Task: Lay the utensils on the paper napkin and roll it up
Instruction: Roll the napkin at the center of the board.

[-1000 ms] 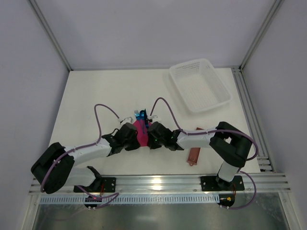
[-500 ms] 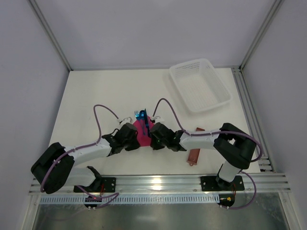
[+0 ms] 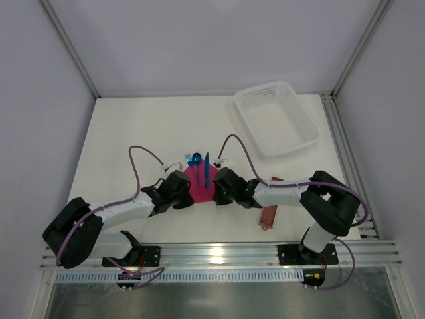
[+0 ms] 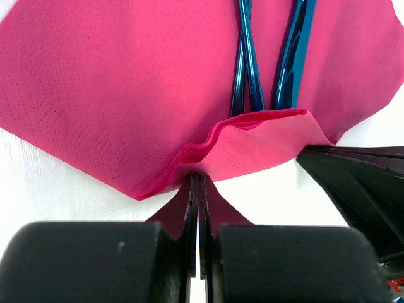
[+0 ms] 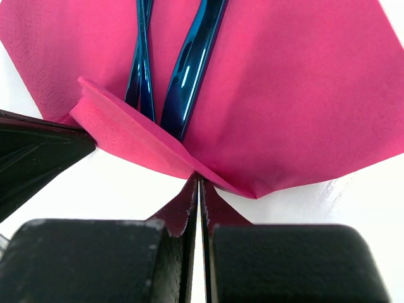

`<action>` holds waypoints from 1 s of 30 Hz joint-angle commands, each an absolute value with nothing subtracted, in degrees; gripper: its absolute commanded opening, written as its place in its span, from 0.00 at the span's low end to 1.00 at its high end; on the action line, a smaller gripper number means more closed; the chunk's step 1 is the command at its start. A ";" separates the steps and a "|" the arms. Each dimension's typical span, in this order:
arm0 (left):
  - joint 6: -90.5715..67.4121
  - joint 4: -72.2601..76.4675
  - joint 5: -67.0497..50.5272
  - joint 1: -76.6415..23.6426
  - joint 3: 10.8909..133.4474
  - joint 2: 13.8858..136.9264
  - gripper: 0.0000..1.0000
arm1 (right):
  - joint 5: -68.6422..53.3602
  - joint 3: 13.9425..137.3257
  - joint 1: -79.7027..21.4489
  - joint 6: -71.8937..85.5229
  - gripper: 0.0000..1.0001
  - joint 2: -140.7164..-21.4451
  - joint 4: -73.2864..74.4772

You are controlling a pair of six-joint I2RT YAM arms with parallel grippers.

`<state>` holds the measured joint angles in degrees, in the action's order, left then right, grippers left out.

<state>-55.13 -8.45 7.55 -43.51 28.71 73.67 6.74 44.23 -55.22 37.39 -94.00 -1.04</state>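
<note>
Though handle-ends of the utensils (image 4: 291, 57) lost under the paper napkin (image 4: 107, 95) — left gripper (image 4: 198, 181), right gripper (image 5: 199, 181) pinching its edge.

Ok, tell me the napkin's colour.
The napkin is magenta pink, clearest in the right wrist view.

Top cam: fixed, high over the near edge of the table (image 3: 133, 133), looking down on all of it; paper napkin (image 3: 196, 189) small, mid-frame. Left wrist cam: low, right behind the left gripper (image 4: 197, 183), very close at the napkin's near-left edge, facing across it. Right wrist cam: mirror, behind the right gripper (image 5: 199, 182), near-right edge. All three share napkin and utensils (image 3: 205, 171).
</note>
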 commanded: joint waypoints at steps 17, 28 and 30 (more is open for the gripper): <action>-55.11 -14.85 11.78 -43.59 30.32 73.74 0.00 | 9.84 42.01 -53.00 35.95 0.04 -90.17 1.30; -53.97 -11.88 7.22 -43.59 32.08 69.88 0.12 | 7.48 43.94 -53.00 36.56 0.04 -87.89 5.44; -53.88 -9.15 5.46 -43.51 32.43 69.17 0.13 | 6.60 45.61 -53.00 36.56 0.04 -87.10 7.64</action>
